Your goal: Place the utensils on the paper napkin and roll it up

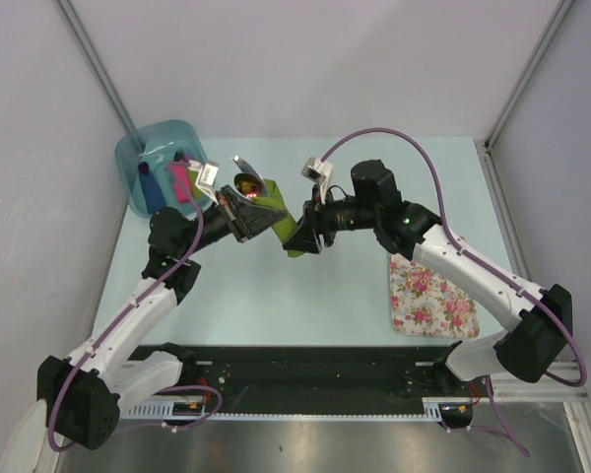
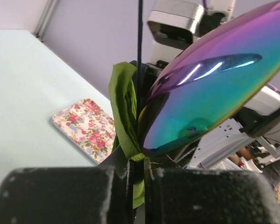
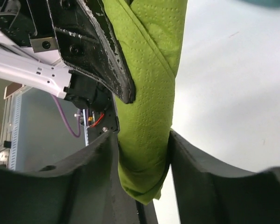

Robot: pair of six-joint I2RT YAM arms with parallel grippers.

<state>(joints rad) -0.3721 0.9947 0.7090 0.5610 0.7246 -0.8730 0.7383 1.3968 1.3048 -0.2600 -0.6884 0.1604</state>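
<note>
Centrally in the top view, the left gripper [image 1: 251, 215] is closed tight on the rolled paper napkin [image 1: 276, 214], one of the utensils [image 1: 248, 180] (a shiny spoon) poking out at its upper left; the right gripper [image 1: 301, 239] is closing around the roll's lower end; a floral mat [image 1: 431, 294] lies lower right

The napkin [image 3: 144, 116] is olive green with embossed dots, spoon [image 2: 210, 79] an oil-slick purple-teal-green rainbow, mat [image 1: 431, 296] white with pink roses, desk [image 1: 276, 296] pale mint.
</note>
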